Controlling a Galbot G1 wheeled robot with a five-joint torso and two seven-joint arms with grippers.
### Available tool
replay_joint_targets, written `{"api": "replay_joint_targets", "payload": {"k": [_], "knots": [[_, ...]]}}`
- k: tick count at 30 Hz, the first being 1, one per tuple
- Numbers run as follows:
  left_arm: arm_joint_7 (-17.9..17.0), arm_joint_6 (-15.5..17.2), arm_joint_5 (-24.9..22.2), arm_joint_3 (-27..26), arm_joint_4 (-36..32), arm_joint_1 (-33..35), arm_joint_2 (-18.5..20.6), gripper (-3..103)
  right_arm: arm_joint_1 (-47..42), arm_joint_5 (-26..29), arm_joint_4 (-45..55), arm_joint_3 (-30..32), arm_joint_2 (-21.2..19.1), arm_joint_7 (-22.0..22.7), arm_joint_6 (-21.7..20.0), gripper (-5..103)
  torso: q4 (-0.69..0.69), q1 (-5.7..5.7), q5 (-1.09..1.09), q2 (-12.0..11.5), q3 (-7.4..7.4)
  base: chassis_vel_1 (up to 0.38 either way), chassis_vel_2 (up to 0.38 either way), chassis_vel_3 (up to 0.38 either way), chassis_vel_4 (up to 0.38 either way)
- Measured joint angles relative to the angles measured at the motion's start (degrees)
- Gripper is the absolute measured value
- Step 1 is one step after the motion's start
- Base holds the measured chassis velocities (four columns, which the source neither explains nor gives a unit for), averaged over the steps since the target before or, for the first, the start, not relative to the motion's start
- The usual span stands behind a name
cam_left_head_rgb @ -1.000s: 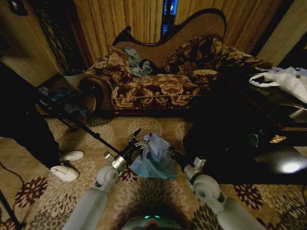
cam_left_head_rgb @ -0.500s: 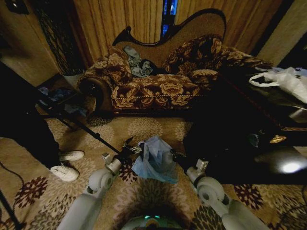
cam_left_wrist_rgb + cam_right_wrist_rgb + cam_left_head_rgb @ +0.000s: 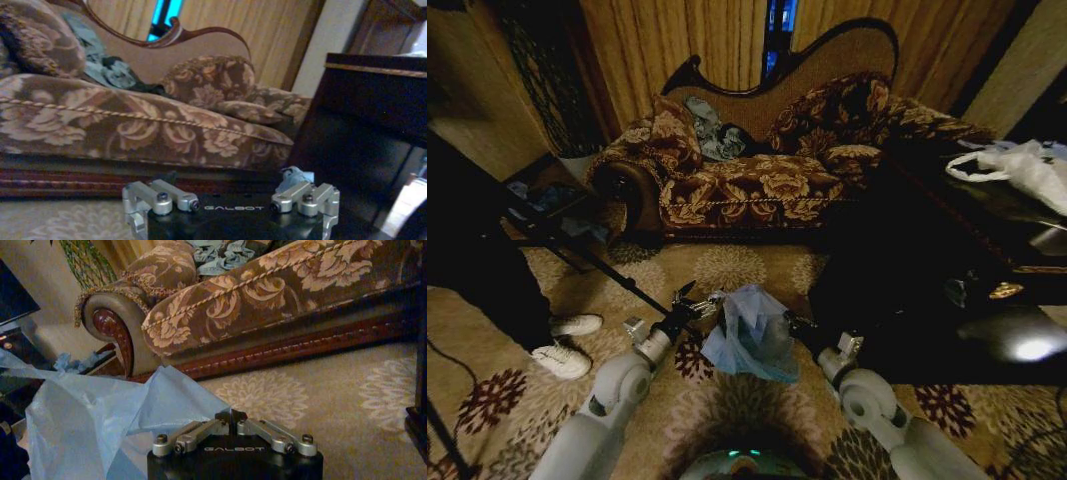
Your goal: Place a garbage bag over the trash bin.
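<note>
The garbage bag (image 3: 752, 332) is a wrinkly pale blue film hanging low over the carpet between my two arms. My right gripper (image 3: 795, 323) is at its right edge. In the right wrist view this gripper (image 3: 231, 416) is shut, with the garbage bag (image 3: 100, 415) running up to its fingertips. My left gripper (image 3: 687, 303) stands just left of the bag with its fingers spread. It is open in the left wrist view (image 3: 233, 194), where a scrap of blue film (image 3: 294, 175) shows beside one finger. The trash bin is hidden or out of view.
A floral sofa (image 3: 747, 180) with a grey-blue cloth (image 3: 712, 130) on it stands ahead. A dark cabinet (image 3: 947, 270) on the right carries a white plastic bag (image 3: 1022, 165). A tripod leg (image 3: 597, 262) and a person's white shoes (image 3: 567, 345) are on the left.
My left gripper has drawn back to the left, away from the bag's edge. The bag has sunk slightly lower. The right arm has hardly moved.
</note>
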Motion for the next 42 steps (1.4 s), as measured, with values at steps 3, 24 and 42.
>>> {"api": "replay_joint_targets", "payload": {"k": [3, 24, 42], "knots": [[-0.9, 1.6, 0.3, 0.9, -0.6, 0.1, -0.2, 100, 0.1, -0.1, 0.1, -0.3, 0.0, 0.0, 0.0, 0, 0.00, 0.00, 0.00, 0.0, 0.00, 0.000, 0.000, 0.000, 0.000], [11.0, 2.7, -4.5, -0.8, -9.4, 1.0, 2.1, 100, 2.4, -2.5, -2.4, -1.6, 0.0, -0.9, 0.6, 0, 0.00, 0.00, 0.00, 0.0, 0.00, 0.000, 0.000, 0.000, 0.000], [-0.3, 2.0, -10.1, -13.9, -1.5, -1.8, 4.2, 100, 0.3, -3.9, -2.7, -0.4, -0.6, -1.8, 0.9, 0, 0.00, 0.00, -0.01, 0.0, 0.00, 0.000, 0.000, 0.000, 0.000]]}}
